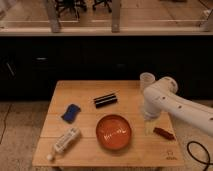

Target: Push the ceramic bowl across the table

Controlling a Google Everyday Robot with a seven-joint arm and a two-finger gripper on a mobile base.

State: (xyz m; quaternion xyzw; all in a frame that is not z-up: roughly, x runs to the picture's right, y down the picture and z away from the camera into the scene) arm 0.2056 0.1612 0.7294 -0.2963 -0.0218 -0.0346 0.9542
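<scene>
Ceramic bowl (114,132) is one of six objects, claw (149,126) just beside it.

The light-wood table (90,155) is occupied by the ceramic bowl (114,132) (front, right of centre), a blue pad (71,112), a black bar (105,100), a white tube (65,141), a pale cup (147,80) and a reddish packet (163,133). The gripper (149,127) is held just right of the bowl.

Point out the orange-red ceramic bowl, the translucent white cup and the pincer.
Orange-red glossy ceramic bowl (114,131): camera view, middle of its inside.
Small translucent white cup (147,79): camera view, its side wall.
Pincer (148,127): camera view, its lower end, just right of the bowl in the picture.
</scene>
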